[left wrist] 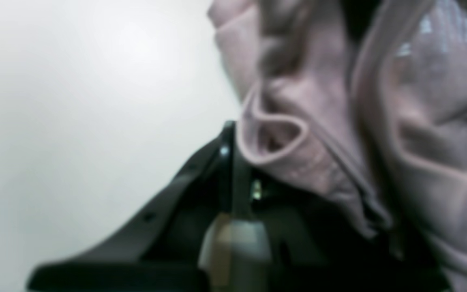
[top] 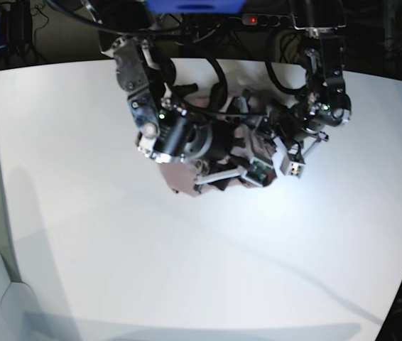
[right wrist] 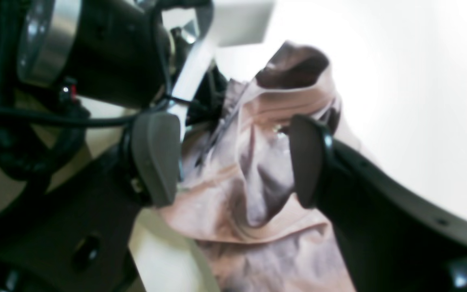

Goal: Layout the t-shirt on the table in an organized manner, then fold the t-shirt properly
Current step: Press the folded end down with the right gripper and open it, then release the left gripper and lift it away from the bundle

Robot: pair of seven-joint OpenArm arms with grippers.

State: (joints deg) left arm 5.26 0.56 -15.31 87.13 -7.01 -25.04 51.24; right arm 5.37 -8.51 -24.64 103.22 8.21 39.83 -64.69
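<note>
A plain white worktop [top: 116, 234] filled nearly the whole base view, with dark clutter and cables along its far edge. Two arms met over the far middle of it, and one garment lay there.

The right pincer [right wrist: 233, 162] stood wide: its two grey pads [right wrist: 156, 158] were well apart, and between them, beyond the tips, the t-shirt [right wrist: 258, 194] showed as a wrinkled mauve bunch. Neither pad pressed on the cloth in that view. The other arm's black body crowded the upper left of the right wrist view.

The left pincer [left wrist: 233, 194] was closed. Its dark fingers [left wrist: 168, 211] ran together under a rolled hem of the t-shirt [left wrist: 318, 134], which draped over and just beside them; the blur did not let me tell whether cloth was caught in the tips. White worktop [left wrist: 75, 121] filled the left half of that view.

From the base view, the t-shirt [top: 180, 177] was a single crumpled heap, mostly hidden under both arms, with pinkish cloth showing in several places around them. It was bunched, not spread flat.
</note>
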